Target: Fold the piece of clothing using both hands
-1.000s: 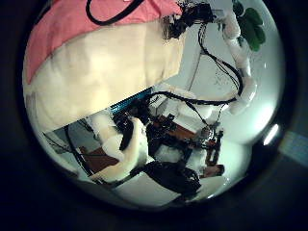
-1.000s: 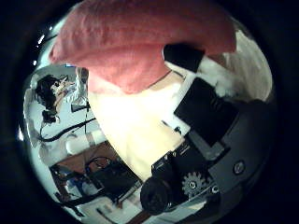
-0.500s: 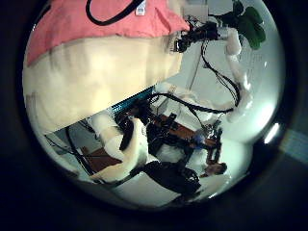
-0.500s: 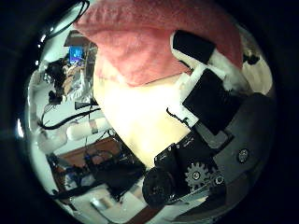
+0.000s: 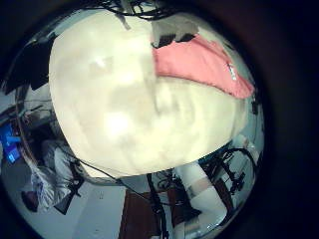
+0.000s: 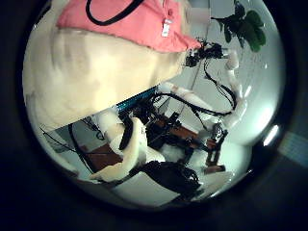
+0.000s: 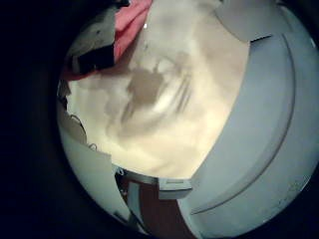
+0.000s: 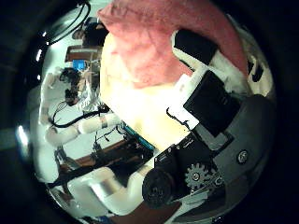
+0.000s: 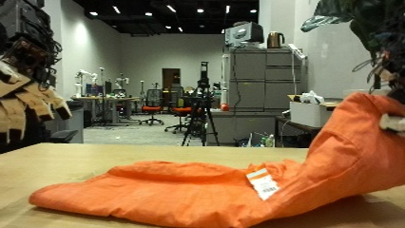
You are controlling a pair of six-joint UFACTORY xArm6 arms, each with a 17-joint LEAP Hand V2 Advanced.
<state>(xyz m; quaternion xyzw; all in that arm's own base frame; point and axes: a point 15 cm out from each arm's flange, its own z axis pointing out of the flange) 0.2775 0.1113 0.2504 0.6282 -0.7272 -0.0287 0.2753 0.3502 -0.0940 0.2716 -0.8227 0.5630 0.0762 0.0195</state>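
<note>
An orange garment (image 9: 190,195) with a white label (image 9: 262,182) lies on the wooden table (image 9: 50,161). Its end near my right hand (image 9: 380,33) is lifted off the table, with that hand's fingers (image 8: 210,79) curled on the cloth (image 8: 159,47). My left hand (image 9: 23,85) hangs above the table's other end, apart from the garment, with its fingers relaxed and nothing in them. Both left palm views show the garment (image 6: 125,19) some way off on the pale table (image 5: 120,110). In the right little finger side palm view, only an edge of the garment (image 7: 128,25) shows.
Grey cabinets (image 9: 260,95) and a tripod (image 9: 202,104) stand behind the table. A green plant (image 6: 248,27) shows past the table's edge in the left thumb side palm view. Bare tabletop lies between my left hand and the garment.
The right thumb side palm view has shifted, so my right hand has moved. The cloth stays against my right hand's fingers. In the left view the garment now sits farther to the right.
</note>
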